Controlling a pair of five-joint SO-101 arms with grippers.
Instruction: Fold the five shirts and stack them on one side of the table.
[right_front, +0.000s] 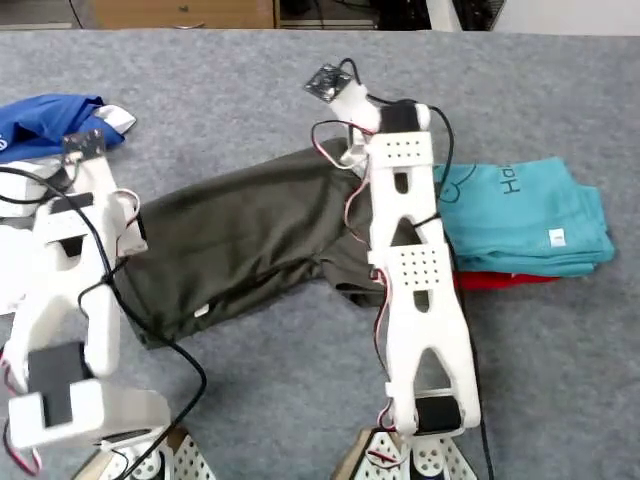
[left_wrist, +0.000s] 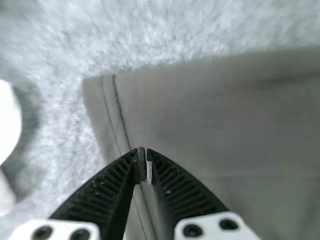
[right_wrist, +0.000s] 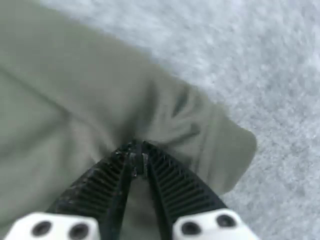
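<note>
Olive shirt lying mid-table on the grey table, partly folded, dark and creased, with a stitched hem at its left end. The left gripper is pinched closed on that hem; the right gripper is pinched closed on bunched cloth at the far right corner. The paired grips at opposite ends probably serve to lift one edge for the next fold. At right, a folded teal shirt rests on a red shirt. A blue shirt waits at far left.

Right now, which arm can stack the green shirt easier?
Probably right: the right end effector pinches the olive shirt near the teal stack; the left end effector holds its far edge.
</note>
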